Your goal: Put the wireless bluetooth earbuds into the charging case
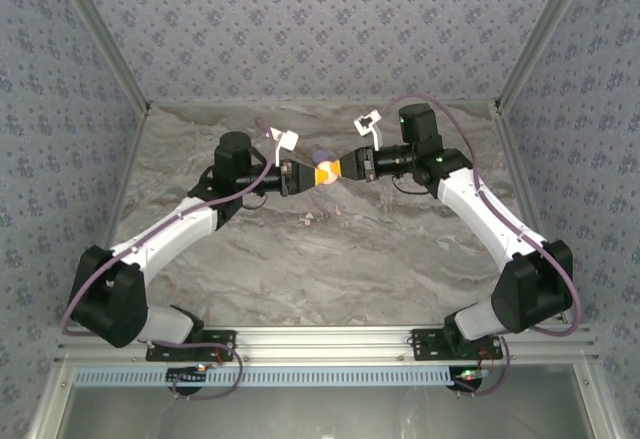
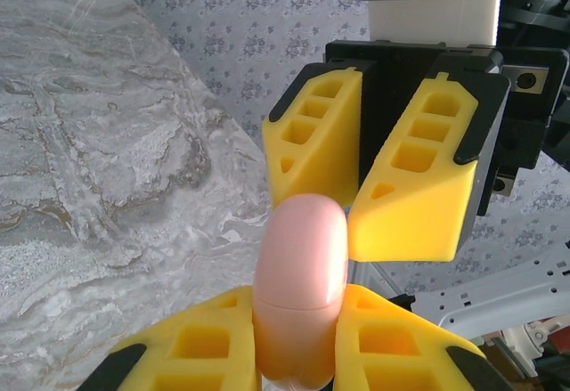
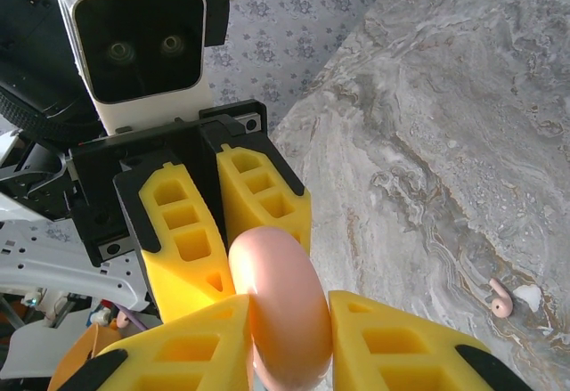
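You're working in a lab test booth built for robots. Flowered wallpaper (image 1: 300,29) covers the flat panels that box in the table across the top and sides of the frame, and bare metal posts (image 1: 538,34) run down the upper corners. The marble-look tabletop (image 1: 400,259) ends at an aluminium rail (image 1: 330,339) along the bottom, where two white arms (image 1: 180,227) are bolted, trailing purple cables (image 1: 68,311).

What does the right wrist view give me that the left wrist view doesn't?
Right wrist: a pink earbud lying loose on the table, plus the left wrist camera facing the lens. Left wrist: the right fingers head-on, flanking the far end of the pink case. Both: that case clamped in the left fingers, marble table behind.
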